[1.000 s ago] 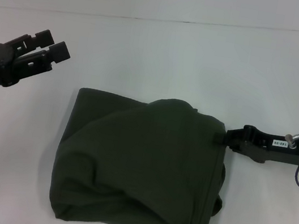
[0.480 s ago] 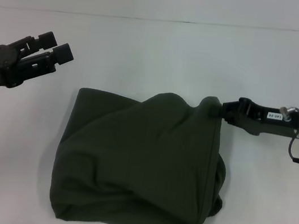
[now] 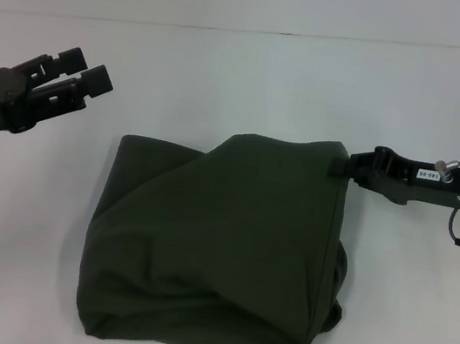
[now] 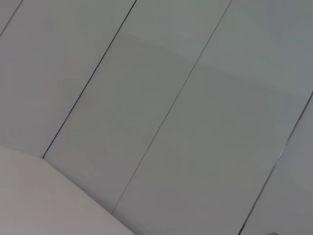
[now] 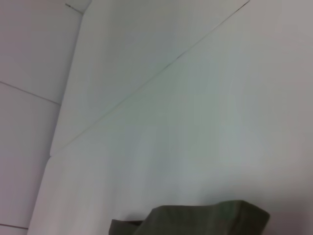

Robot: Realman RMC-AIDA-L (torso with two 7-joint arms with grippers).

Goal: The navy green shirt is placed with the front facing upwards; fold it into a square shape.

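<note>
Head view: one dark olive-green cotton shirt point(image 3: 217, 249) lies folded near centre on the white table point(image 3: 254, 79), far-right corner pinched by the right gripper point(image 3: 343, 167) to square it, left gripper point(image 3: 83, 74) fully open, empty, far left; right wrist view shows that corner only.

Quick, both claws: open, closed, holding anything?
Left claw: open, empty, raised left of the folded dark olive-green cotton shirt.
Right claw: closed on the shirt's far right corner, lifting it.
</note>
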